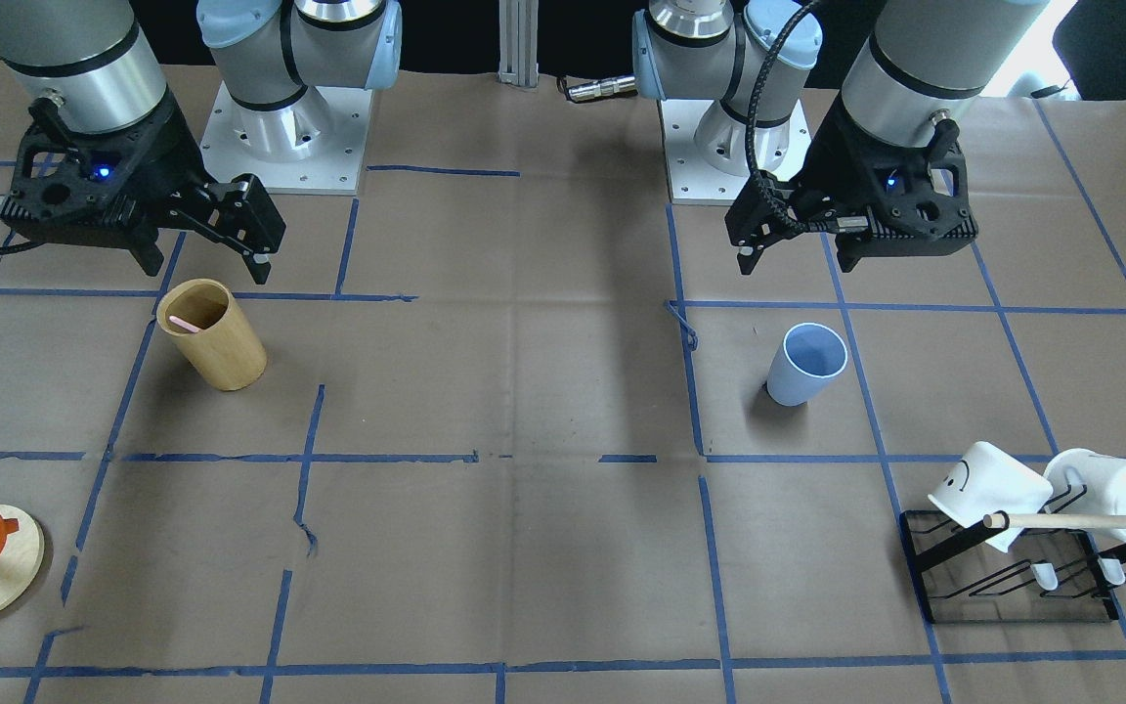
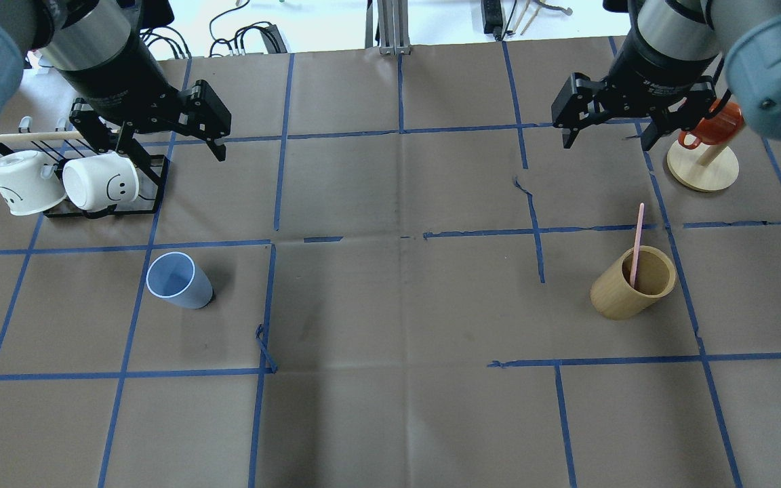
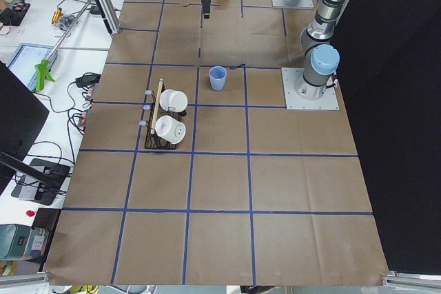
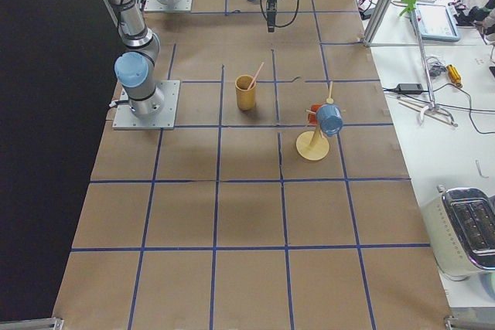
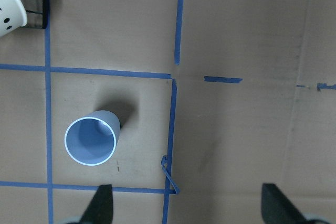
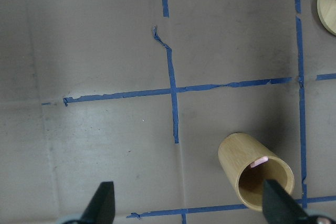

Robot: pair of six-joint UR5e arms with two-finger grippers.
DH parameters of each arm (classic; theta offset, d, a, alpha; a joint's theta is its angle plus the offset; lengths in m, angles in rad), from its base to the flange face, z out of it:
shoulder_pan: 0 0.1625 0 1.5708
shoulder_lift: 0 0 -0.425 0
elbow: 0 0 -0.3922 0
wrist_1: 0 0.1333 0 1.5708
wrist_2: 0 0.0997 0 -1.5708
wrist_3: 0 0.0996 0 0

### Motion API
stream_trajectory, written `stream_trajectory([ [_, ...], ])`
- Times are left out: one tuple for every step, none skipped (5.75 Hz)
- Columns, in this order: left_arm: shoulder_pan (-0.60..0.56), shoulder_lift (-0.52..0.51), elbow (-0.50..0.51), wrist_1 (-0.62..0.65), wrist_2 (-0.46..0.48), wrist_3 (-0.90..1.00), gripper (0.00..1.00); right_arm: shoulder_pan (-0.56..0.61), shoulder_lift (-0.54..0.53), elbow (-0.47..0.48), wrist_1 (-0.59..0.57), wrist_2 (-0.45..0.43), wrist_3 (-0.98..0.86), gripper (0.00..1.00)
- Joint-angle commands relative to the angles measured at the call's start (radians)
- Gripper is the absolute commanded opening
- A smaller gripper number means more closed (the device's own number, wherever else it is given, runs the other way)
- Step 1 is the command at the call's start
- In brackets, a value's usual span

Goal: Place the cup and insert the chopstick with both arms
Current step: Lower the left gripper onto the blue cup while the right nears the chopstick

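Note:
The pale blue cup (image 2: 177, 279) stands upright on the table, also seen in the front view (image 1: 804, 367) and the left wrist view (image 5: 92, 139). My left gripper (image 2: 170, 146) is open and empty, above and behind the cup, over open table. One pink chopstick (image 2: 636, 237) leans inside the tan bamboo cylinder (image 2: 633, 283); its tip shows in the right wrist view (image 6: 259, 162). My right gripper (image 2: 607, 139) is open and empty, hovering high up, close beside the cylinder.
A black rack (image 2: 153, 177) with two white mugs (image 2: 95, 183) and a long wooden dowel (image 2: 31, 136) stands at the far left. An orange mug (image 2: 719, 122) hangs on a round wooden stand (image 2: 702, 173) at the far right.

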Motion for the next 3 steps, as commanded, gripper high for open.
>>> stream_trajectory([
  [-0.001,-0.001,0.000,0.000,0.006,0.004,0.99,0.013,-0.003,-0.011,0.020,-0.019,0.011,1.00],
  [-0.001,-0.006,-0.009,0.005,0.008,0.009,0.99,0.013,-0.002,-0.011,0.031,-0.017,0.011,1.00],
  [0.002,0.005,-0.014,0.011,0.006,0.059,0.99,0.013,0.000,-0.010,0.029,-0.016,0.009,1.00],
])
